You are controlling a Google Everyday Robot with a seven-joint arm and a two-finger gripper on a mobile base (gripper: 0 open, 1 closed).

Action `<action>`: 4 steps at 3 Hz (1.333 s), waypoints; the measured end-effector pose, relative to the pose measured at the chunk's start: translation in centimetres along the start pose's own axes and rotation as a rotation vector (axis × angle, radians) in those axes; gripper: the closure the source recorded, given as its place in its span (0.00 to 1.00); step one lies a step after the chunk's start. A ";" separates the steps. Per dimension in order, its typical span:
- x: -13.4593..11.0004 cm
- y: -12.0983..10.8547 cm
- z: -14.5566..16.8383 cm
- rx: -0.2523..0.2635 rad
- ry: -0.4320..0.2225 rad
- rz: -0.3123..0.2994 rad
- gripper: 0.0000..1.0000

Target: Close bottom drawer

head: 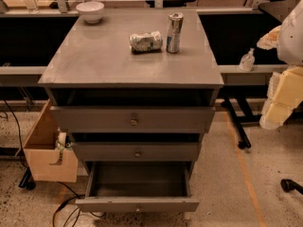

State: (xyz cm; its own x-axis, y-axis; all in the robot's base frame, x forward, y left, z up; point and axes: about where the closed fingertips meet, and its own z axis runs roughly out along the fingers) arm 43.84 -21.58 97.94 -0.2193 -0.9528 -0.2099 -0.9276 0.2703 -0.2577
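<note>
1. The bottom drawer (137, 205) is the one to watch. It stands pulled well out toward the near side at the foot of the grey cabinet, with its shallow tray exposed. Its slim front panel is the lowest of the three.
2. Above it, the middle drawer (137, 151) and the top drawer (132, 119) sit further back, so only the low one juts out this far.
3. Out at the right edge hangs the end effector (277, 103), higher than the tabletop. It is well apart from the cabinet and touching nothing, and it is open.
4. The target therefore lies down and to the left of the end effector, so it faces a long drop and a swing across before any contact.
5. A clean close probably means getting low in front of the panel and meeting its near face at the centre. The push should then go straight toward the far side, since an off-centre shove could skew the tray and jam it.
6. No grasp looks necessary. A flat, steady press should do, carried until the panel sits flush beneath the middle drawer.
7. Up on the tabletop (94, 56) stand a bowl (90, 11), a crushed can (146, 41) lying on its side and an upright can (174, 26), so a gentle push is wise.
</note>
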 end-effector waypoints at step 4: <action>2.0 8.1 16.5 -0.158 -0.188 0.258 0.00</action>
State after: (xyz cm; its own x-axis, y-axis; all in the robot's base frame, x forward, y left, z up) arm 40.89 -19.05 79.88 -0.4070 -0.8097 -0.4228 -0.8874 0.4603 -0.0272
